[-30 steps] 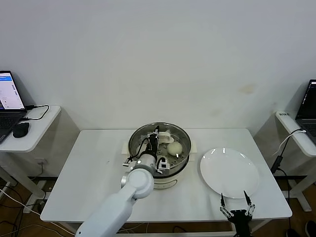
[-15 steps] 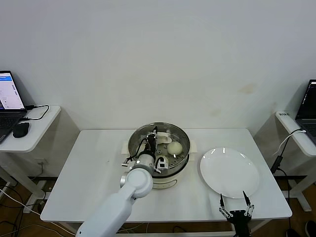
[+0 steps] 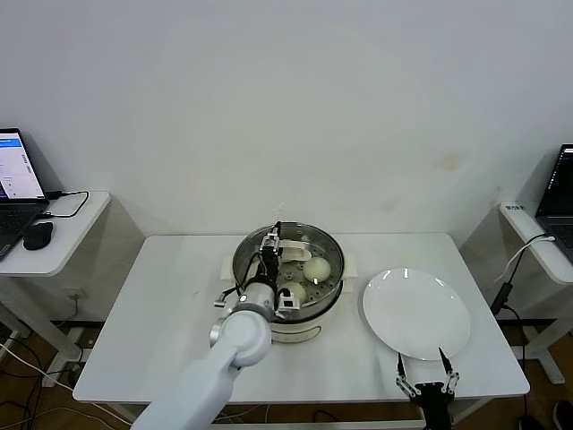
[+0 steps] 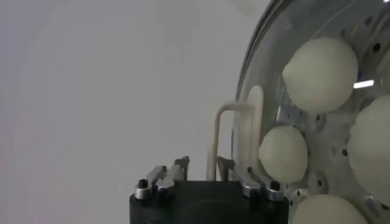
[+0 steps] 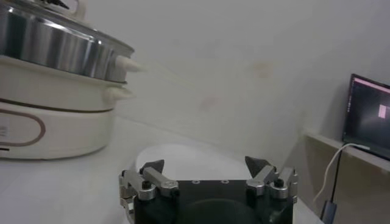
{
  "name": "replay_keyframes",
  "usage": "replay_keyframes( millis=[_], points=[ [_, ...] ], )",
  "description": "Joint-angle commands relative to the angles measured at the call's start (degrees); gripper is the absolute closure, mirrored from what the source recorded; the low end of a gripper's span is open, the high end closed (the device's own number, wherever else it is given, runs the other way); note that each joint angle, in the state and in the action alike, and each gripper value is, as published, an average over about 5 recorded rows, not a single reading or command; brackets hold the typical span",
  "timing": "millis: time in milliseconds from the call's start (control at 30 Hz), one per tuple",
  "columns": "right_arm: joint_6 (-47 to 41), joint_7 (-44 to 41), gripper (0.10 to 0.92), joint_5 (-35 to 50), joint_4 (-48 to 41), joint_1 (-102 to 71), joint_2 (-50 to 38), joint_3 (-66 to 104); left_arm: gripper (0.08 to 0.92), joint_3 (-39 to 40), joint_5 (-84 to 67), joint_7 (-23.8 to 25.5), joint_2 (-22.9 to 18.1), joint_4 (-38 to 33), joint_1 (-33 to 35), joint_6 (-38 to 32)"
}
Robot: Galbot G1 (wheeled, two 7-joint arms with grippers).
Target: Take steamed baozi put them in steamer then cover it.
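The white table (image 3: 161, 305) carries everything, and the steamer (image 3: 309, 328) stands at its middle: a shiny steel pot on a cream-white base. In the right wrist view its steel wall and base (image 5: 55, 97) fill the upper left of the scene.

To the steamer's right, close but not touching it, lies a flat white plate (image 3: 416, 313), bare on top.

The cover (image 3: 304, 253) sits on the steamer, its metal rim following the pot's rim. Its cream handle stands up at the centre, and the left wrist view shows that handle (image 4: 234, 131) as a pale loop rising from the glass.

The left gripper (image 3: 272, 244) hangs directly over the steamer, pointing almost level at the cover's handle. In its own camera the claw (image 4: 202, 164) is spread, with the foot of the handle between its fingers (image 4: 178, 165). It does not look clamped on the handle, though I cannot tell from this angle whether one finger touches it.

The right gripper (image 3: 428, 387) waits at the near edge of the table, to the steamer's right and nearer than the plate. Its claw (image 5: 207, 163) is spread wide and holds nothing.

The steamed baozi (image 4: 320, 73) are inside the steamer, under the glass. Four cream-white buns lie on the perforated tray, and two of them (image 3: 316, 267) show in the head view.
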Motion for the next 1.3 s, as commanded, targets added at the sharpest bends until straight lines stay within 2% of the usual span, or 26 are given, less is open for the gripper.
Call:
replay_keyframes(
  millis=[33, 267, 367, 400, 500, 567, 633, 767, 867, 1033, 1300],
  points=[
    [0.1, 0.0, 0.202, 0.0, 0.1, -0.2, 0.0, 0.2, 0.421, -2.1, -9.3, -3.9, 5.3, -14.4, 10.0, -0.2],
    [0.0, 0.0, 0.203, -0.4, 0.4, -0.6, -0.1, -0.1, 0.228, -9.5, -24.1, -8.4, 10.0, -27.5, 22.3, -1.2],
    [0.1, 0.0, 0.202, -0.4, 0.8, -1.0, -0.3, -0.2, 0.187, -14.0, -36.6, -16.2, 11.4, -31.6, 29.2, -4.2],
    [0.1, -0.1, 0.202, -0.3, 1.0, -1.2, -0.4, -0.2, 0.181, -16.1, -42.9, -19.9, 11.4, -32.0, 32.2, -7.8],
    [0.1, -0.1, 0.203, 0.1, 2.1, -2.3, -1.2, -0.6, 0.178, -25.4, -62.4, -25.5, 9.6, -30.8, 41.9, -22.9],
    [-0.3, -0.3, 0.203, 1.2, 3.5, -3.8, -2.6, -1.3, 0.177, -31.5, -71.2, -26.3, 7.3, -28.8, 47.5, -31.3],
    [-0.7, -0.6, 0.203, 3.0, 5.2, -5.8, -4.3, -2.2, 0.177, -34.7, -75.9, -28.7, 5.2, -27.1, 51.4, -35.1],
    [-0.9, -1.6, 0.202, 6.8, 8.1, -9.9, -8.4, -3.9, 0.177, -37.3, -81.7, -32.5, 3.2, -25.2, 57.9, -34.7],
    [-0.9, -2.4, 0.202, 8.5, 9.5, -11.8, -10.4, -4.7, 0.177, -37.8, -82.9, -33.9, 3.0, -24.3, 62.3, -35.0],
    [-1.6, -3.0, 0.203, 8.7, 10.6, -12.9, -10.9, -5.8, 0.177, -37.6, -82.2, -33.9, 1.9, -20.8, 65.6, -40.1],
    [-2.1, -3.0, 0.202, 8.1, 10.2, -12.5, -10.2, -8.4, 0.177, -36.5, -82.3, -29.2, 0.6, -17.6, 66.2, -43.8]
  ],
)
